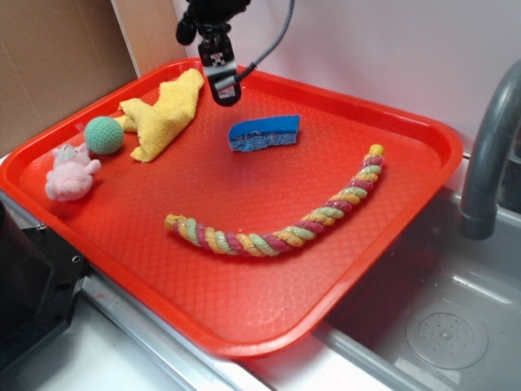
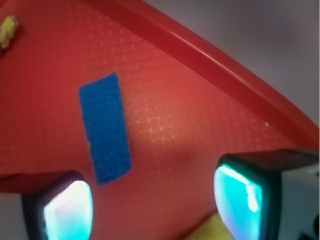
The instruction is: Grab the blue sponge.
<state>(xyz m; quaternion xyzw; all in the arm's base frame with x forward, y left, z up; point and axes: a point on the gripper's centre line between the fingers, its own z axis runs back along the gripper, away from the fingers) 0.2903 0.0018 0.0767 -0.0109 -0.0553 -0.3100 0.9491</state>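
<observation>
The blue sponge (image 1: 264, 133) lies flat on the red tray (image 1: 244, 293), near its far middle. From the wrist camera the blue sponge (image 2: 106, 128) is an oblong running up and down, ahead of the left finger. My gripper (image 1: 225, 91) hangs above the tray, left of the sponge and apart from it. In the wrist view the gripper (image 2: 156, 205) is open, its two fingers wide apart with only bare tray between them. Nothing is held.
A yellow cloth (image 1: 167, 112) lies just left of the gripper; its corner (image 2: 215, 230) shows by the right finger. A teal ball (image 1: 103, 135) and pink plush toy (image 1: 70, 173) sit at the tray's left. A coloured rope (image 1: 285, 221) curves across the middle. A sink and grey faucet (image 1: 488, 155) stand right.
</observation>
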